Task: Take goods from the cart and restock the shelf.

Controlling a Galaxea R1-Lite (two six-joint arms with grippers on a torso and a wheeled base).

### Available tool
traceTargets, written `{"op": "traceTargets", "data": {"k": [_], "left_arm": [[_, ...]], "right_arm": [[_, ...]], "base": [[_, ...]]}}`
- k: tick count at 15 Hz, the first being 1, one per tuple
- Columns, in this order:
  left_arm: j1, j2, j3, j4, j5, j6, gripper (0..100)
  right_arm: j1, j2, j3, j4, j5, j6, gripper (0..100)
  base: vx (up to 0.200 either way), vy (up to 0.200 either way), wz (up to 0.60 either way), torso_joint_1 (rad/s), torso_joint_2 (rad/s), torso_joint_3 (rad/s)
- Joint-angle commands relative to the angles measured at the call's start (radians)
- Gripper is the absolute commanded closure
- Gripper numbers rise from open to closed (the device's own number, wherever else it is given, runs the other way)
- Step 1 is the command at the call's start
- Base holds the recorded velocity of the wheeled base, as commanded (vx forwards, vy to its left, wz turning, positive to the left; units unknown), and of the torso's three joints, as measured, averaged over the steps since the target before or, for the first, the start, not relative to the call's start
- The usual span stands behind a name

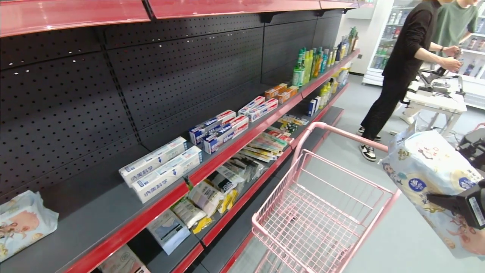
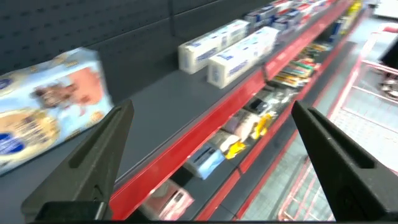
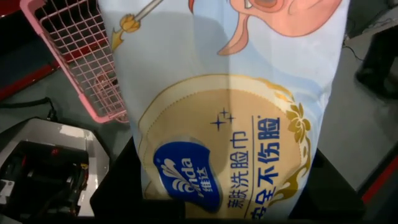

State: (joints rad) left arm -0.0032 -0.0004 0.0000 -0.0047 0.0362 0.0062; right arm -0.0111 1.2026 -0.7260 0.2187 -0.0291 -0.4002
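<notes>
Soft pack of tissues (image 1: pixel 424 170), pale blue with cartoon print, held in the air beside the far corner of the pink cart (image 1: pixel 341 132), on the robot's right and well apart from the shelf (image 1: pixel 91 212). The right gripper (image 1: pixel 454 203) is clamped on the pack's lower part, one dark finger (image 1: pixel 441 200) pressed against its printed face; in the right wrist view the pack stands between the two fingers (image 3: pixel 118 186), with the cart's wire basket beside it. The left gripper (image 2: pixel 211 168) is spread wide and holds nothing, hanging above the shelf's red front edge. A second tissue pack (image 1: pixel 22 223) lies on the dark shelf board at the robot's far left. Farther along the same board lie two long white boxes (image 1: pixel 161 167) side by side, then blue, white and red boxes (image 1: pixel 219 131). The lower shelf (image 1: pixel 242 197) carries small packets and cards.
</notes>
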Motion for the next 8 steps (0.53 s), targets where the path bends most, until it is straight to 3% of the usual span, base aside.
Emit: {"op": "traceTargets", "data": {"k": [1, 8], "left_arm": [[0.000, 0.000, 0.000, 0.000, 0.001, 0.000, 0], [0.000, 0.000, 0.000, 0.000, 0.002, -0.002, 0]], "right_arm": [[0.000, -0.011, 0.020, -0.001, 0.000, 0.001, 100], [0.000, -0.035, 0.030, 0.001, 0.000, 0.001, 100]], "base": [[0.000, 0.000, 0.60, -0.002, 0.00, 0.002], [0.000, 0.000, 0.60, 0.002, 0.00, 0.001]]}}
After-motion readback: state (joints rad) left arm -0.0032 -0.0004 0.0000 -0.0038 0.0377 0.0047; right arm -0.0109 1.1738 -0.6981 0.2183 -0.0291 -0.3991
